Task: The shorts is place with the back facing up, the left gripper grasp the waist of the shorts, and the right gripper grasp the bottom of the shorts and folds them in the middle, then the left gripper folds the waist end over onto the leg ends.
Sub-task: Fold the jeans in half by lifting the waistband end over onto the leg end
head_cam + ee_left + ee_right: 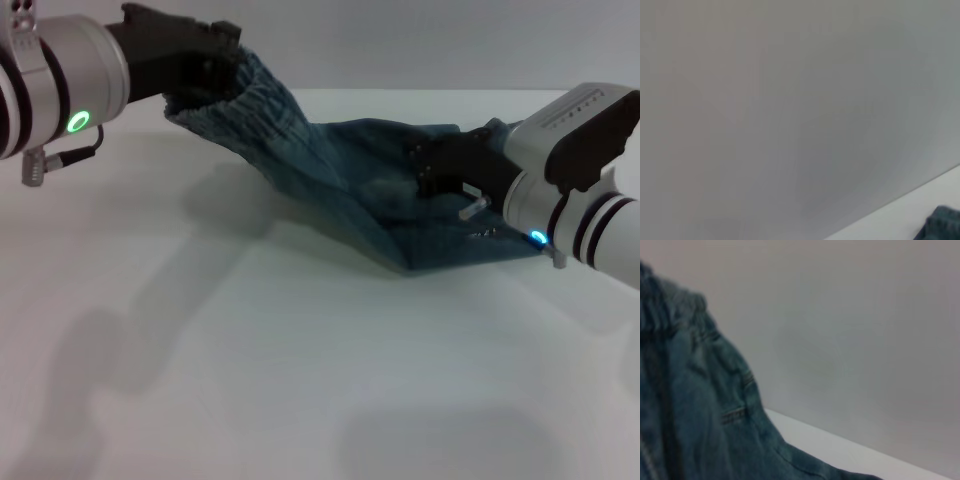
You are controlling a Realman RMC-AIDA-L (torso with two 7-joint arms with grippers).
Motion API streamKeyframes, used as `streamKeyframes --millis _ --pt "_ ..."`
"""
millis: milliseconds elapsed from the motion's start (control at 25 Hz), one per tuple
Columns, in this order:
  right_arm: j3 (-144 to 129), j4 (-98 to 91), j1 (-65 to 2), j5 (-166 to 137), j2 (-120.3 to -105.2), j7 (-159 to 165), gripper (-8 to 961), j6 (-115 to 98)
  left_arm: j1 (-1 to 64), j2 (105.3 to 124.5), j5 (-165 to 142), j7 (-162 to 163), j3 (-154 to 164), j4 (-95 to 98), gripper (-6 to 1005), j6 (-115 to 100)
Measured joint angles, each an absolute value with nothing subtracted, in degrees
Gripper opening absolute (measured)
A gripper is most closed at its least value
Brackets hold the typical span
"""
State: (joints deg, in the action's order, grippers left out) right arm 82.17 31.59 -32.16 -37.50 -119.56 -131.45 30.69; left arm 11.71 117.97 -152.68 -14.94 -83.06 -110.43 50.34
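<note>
The left gripper (205, 75), fingers clamped on the waist of the shorts (245, 105), holds it raised, while the right gripper (440, 170), its finger gap hidden, presses the shorts (400, 215) near their middle on the white table (250, 370); the lengthwise fold looks done and laying the waist over remains.
</note>
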Motion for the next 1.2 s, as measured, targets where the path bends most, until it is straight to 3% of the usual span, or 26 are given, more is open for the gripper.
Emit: streamKeyframes --millis 1000,1200 --pt "59.07 31.74 -39.9 -22.88 -119.64 -126.15 -2 24.58 13.79 117.95 -152.67 -15.79 -81.03 -112.35 2 49.31" --pt "60.86 33.23 -38.25 -22.85 -119.6 -126.63 -2 22.68 14.09 117.94 -152.67 -15.88 -80.72 -111.93 2 49.1"
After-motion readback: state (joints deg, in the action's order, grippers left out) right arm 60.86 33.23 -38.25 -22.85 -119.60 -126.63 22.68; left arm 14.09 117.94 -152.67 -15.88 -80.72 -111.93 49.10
